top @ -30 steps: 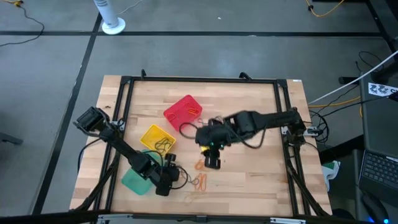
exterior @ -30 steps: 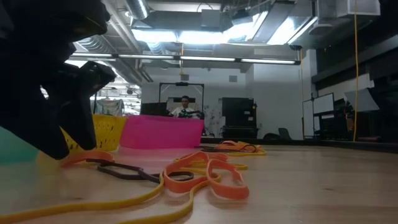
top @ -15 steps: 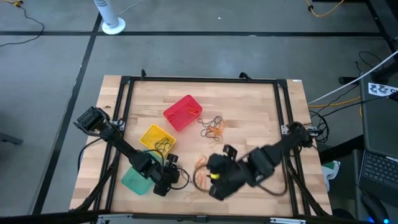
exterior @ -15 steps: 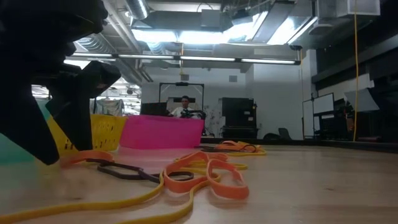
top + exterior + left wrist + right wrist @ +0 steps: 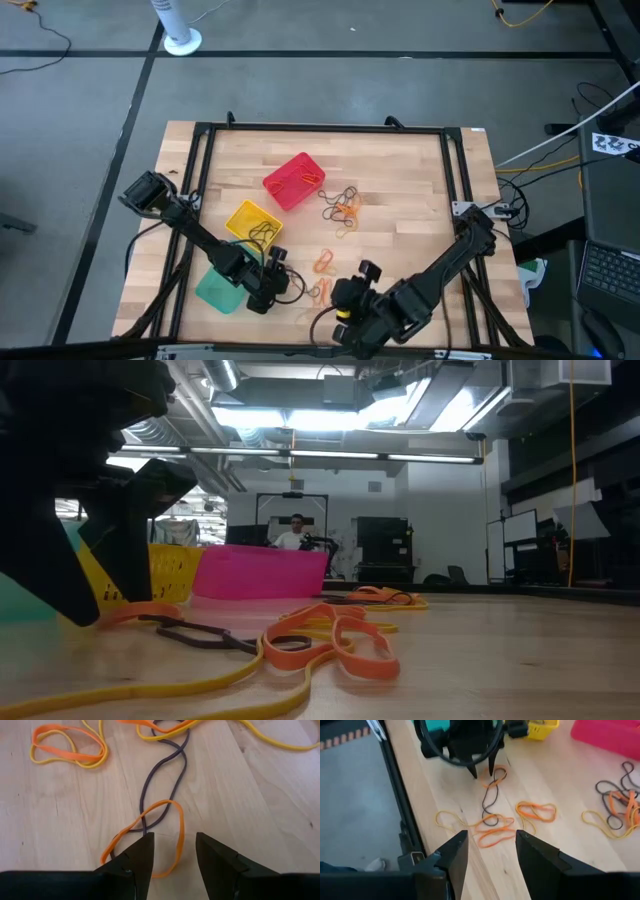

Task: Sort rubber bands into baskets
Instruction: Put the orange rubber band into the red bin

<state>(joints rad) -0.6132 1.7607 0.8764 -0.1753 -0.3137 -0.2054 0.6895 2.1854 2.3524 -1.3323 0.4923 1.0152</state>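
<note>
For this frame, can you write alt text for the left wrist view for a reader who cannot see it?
The left gripper is open just above the wooden table, its two dark fingers either side of an orange rubber band crossed by a long dark band. Farther off lie an orange and yellow pair of bands and a yellow band.

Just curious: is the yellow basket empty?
No. The yellow basket holds dark rubber bands, seen from above.
</note>
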